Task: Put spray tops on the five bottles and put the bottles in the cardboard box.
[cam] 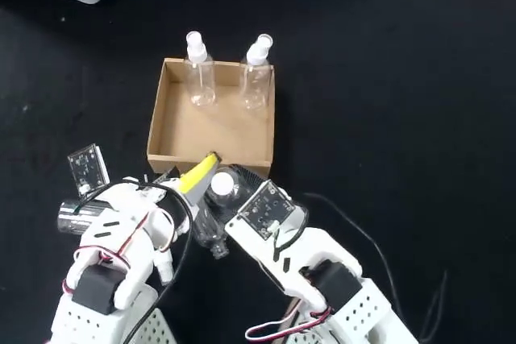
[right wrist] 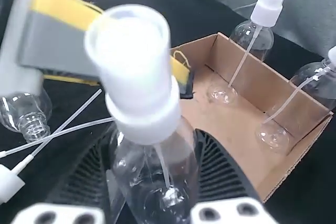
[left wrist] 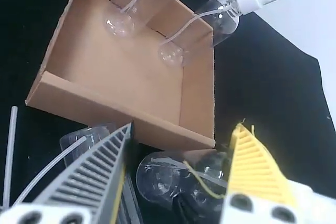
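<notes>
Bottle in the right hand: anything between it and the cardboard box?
Partly: the left hand sits at the near wall of the cardboard box, beside the bottle; the right hand likely must lift past it.

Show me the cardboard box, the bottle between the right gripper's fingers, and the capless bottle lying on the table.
cardboard box (cam: 210, 130), high view, bare floor.
gripped bottle (right wrist: 152, 171), right wrist view, lower part of its clear body.
capless bottle (right wrist: 18, 108), right wrist view, clear shoulder near its open neck.
</notes>
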{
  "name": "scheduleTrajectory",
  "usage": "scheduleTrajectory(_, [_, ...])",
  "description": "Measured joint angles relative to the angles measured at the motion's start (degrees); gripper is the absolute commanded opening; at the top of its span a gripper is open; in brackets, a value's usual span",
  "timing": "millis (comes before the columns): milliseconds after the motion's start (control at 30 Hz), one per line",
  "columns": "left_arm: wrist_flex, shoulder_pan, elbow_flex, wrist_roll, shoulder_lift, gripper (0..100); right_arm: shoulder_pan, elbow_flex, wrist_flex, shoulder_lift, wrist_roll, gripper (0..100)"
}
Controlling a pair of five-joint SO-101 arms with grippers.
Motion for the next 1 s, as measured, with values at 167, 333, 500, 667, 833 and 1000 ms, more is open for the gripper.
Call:
scheduleTrajectory(167, [0.0, 2.11, 0.0, 0.0, 0.0, 27, 1.32, 0.0, 0.0, 0.0, 0.0, 1.9])
scheduleTrajectory(333, [0.0, 3.34, 0.0, 0.0, 0.0, 27, 1.58, 0.0, 0.0, 0.0, 0.0, 1.9])
scheduleTrajectory(500, [0.0, 2.2, 0.0, 0.0, 0.0, 27, 1.49, 0.0, 0.0, 0.0, 0.0, 1.8])
scheduleTrajectory(667, [0.09, -4.13, -2.64, 0.0, 0.53, 27, 1.49, 0.0, 0.0, 0.0, -0.09, 1.6])
scheduleTrajectory(833, [0.09, -10.11, -4.04, 0.0, 0.53, 27, 1.49, 0.0, 0.0, 0.0, -0.09, 1.5])
scheduleTrajectory(1000, [0.09, -14.59, -4.04, 0.0, 0.62, 27, 3.16, 0.0, 0.35, 0.0, -0.09, 1.6])
